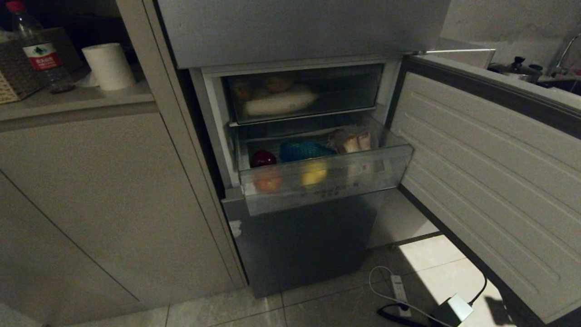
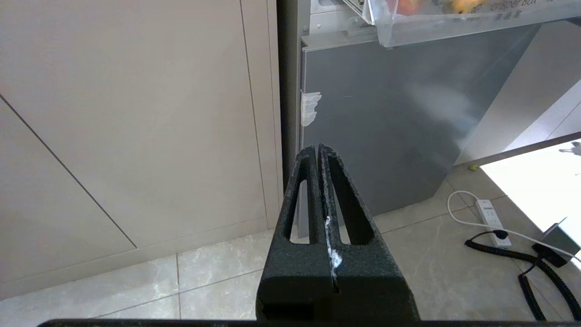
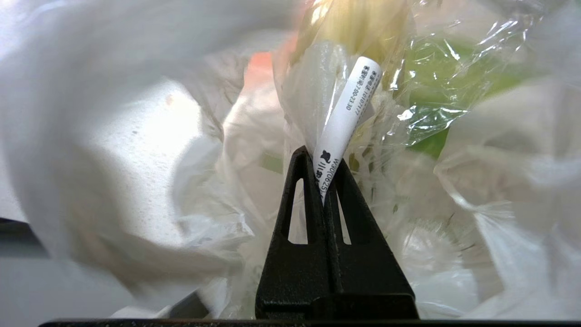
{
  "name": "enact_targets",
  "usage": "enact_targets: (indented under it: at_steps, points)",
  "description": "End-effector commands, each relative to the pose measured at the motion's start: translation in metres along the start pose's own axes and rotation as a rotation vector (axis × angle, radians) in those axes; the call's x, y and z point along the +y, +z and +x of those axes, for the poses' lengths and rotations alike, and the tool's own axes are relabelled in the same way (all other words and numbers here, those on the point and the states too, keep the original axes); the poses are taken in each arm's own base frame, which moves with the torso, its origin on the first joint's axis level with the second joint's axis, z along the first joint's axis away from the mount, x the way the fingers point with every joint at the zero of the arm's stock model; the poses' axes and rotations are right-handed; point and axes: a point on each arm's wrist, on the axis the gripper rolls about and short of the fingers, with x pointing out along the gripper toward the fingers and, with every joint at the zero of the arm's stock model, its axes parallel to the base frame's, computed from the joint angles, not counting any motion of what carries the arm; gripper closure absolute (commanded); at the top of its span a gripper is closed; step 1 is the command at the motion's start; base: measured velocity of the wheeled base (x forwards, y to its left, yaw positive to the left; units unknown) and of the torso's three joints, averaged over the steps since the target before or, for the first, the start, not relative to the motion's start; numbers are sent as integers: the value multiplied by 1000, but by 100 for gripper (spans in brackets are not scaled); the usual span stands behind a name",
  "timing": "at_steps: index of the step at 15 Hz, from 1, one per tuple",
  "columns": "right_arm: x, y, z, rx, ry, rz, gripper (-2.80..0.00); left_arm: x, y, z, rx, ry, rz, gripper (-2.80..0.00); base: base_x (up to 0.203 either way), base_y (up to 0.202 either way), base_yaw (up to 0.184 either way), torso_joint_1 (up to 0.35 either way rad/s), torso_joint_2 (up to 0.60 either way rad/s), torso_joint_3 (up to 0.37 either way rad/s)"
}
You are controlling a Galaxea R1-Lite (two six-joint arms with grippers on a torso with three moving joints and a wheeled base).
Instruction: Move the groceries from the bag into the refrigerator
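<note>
Neither arm shows in the head view. The grey refrigerator [image 1: 308, 240] stands with its middle door [image 1: 490, 172] swung open to the right. Its clear drawer [image 1: 381, 170] is pulled out and holds several fruits and a blue netted item [image 1: 304, 149]. My right gripper [image 3: 322, 156] is inside the crinkly white bag [image 3: 91, 113]. It is shut on the rolled white label [image 3: 354, 100] of a clear-wrapped yellow-green pack [image 3: 435, 86]. My left gripper [image 2: 317, 147] hangs shut and empty, low before the refrigerator's bottom door [image 2: 399, 127].
Beige cabinets [image 1: 104, 195] stand left of the refrigerator, with a water bottle [image 1: 38, 50], a paper roll [image 1: 109, 66] and a woven basket [image 1: 13, 72] on the counter. A power strip [image 1: 399, 293], cables and an adapter [image 1: 454, 309] lie on the floor tiles under the open door.
</note>
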Motion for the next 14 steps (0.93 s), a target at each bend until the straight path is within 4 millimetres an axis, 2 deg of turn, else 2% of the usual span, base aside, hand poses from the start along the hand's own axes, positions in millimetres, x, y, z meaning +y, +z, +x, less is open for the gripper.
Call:
enact_targets:
  at_steps: [1,5,7,10,14]
  points:
    - [25,-8,-33,-77,-4,-55,0,0,0,0,-1,0,0,0,0,0,0,0,0,0]
    - [45,-13,-60,-179,13,-130,0,0,0,0,-1,0,0,0,0,0,0,0,0,0]
    - [47,-7,-63,-231,13,-169,0,0,0,0,-1,0,0,0,0,0,0,0,0,0]
    - [50,0,-54,-245,59,-205,0,0,0,0,-1,0,0,0,0,0,0,0,0,0]
    - [49,23,-29,-310,106,-225,0,0,0,0,-1,0,0,0,0,0,0,0,0,0]
